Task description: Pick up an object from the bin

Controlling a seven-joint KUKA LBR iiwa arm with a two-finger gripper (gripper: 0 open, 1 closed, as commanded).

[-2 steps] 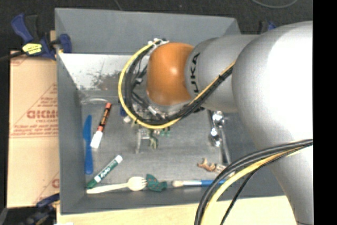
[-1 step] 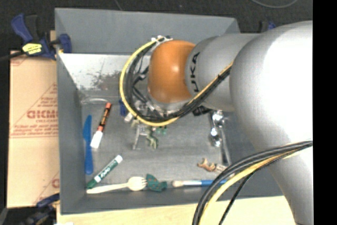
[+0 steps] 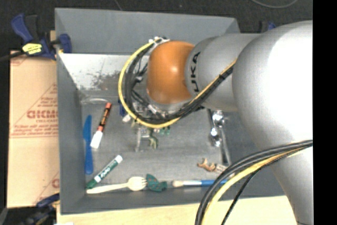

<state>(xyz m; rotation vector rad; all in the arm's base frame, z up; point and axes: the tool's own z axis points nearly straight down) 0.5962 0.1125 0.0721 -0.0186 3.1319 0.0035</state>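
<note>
Camera view, looking down from above and slightly to one side:

1. The arm (image 3: 263,87) enters from the right and reaches across the grey metal bin (image 3: 68,113). Its orange cover (image 3: 167,72) sits above the centre of the bin, with yellow and black cables (image 3: 126,74) looped around it.
2. The gripper (image 3: 146,138) hangs below the cover, low over the middle of the bin floor, with small greenish and grey objects just by it. From where I stand I cannot tell whether it is spread or pressed together, or whether it is pinching anything.
3. Next nearest things. An orange-and-black marker (image 3: 102,124) with a white end lies to the left of the gripper, apart from it. A silver metal piece (image 3: 216,131) lies to the right, partly beneath the arm. I cannot tell which of all these things the gripper is addressing.
4. Left wall. A blue stick (image 3: 87,145) lies along it, just beside the marker.
5. Front edge, from left to right:
   - a green-and-white marker (image 3: 107,168), tilted;
   - a white plastic fork (image 3: 118,185);
   - a dark green lump (image 3: 155,184), touching the fork's head;
   - a blue-handled tool (image 3: 194,183).
6. A small brown object (image 3: 209,166) lies near the front right, well apart from the gripper.
</note>
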